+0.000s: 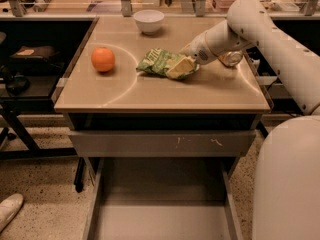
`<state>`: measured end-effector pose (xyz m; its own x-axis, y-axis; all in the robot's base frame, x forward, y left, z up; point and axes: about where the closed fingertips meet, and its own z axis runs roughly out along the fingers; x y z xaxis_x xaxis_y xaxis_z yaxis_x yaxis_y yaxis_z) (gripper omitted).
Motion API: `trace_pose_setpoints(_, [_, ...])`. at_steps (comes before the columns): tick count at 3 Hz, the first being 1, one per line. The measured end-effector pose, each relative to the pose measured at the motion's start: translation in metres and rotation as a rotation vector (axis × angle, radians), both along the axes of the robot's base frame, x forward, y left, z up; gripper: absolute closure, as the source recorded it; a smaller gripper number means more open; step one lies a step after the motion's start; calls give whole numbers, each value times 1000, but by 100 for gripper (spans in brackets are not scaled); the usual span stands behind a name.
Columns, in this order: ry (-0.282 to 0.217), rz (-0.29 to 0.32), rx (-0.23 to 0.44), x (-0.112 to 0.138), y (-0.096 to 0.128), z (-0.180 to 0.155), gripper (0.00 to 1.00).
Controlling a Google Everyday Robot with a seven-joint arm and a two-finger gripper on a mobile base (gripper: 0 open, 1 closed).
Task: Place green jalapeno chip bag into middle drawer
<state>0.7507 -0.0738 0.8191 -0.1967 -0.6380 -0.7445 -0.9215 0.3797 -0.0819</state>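
Observation:
The green jalapeno chip bag [161,62] lies crumpled on the tan tabletop [165,91], right of centre. My gripper [189,59] is at the bag's right end, low over the table and touching or nearly touching the bag, with the white arm reaching in from the upper right. The middle drawer [160,219] is pulled out below the table's front, grey, with nothing in it.
An orange [103,59] sits at the table's left and a white bowl [149,20] at the back. A gold-brown can [231,59] stands partly behind my arm. A closed grey drawer front [160,143] with white scratches is above the open drawer. My white body [287,184] fills the lower right.

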Motion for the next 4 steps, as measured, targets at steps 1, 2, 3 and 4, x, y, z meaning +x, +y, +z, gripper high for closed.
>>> trace_pose_setpoints(1, [0, 0, 0, 0, 0, 0, 66])
trace_pose_setpoints(2, [0, 0, 0, 0, 0, 0, 87])
trace_pose_setpoints(3, [0, 0, 0, 0, 0, 0, 100])
trace_pose_setpoints(4, [-18, 44, 18, -19, 3, 6, 100])
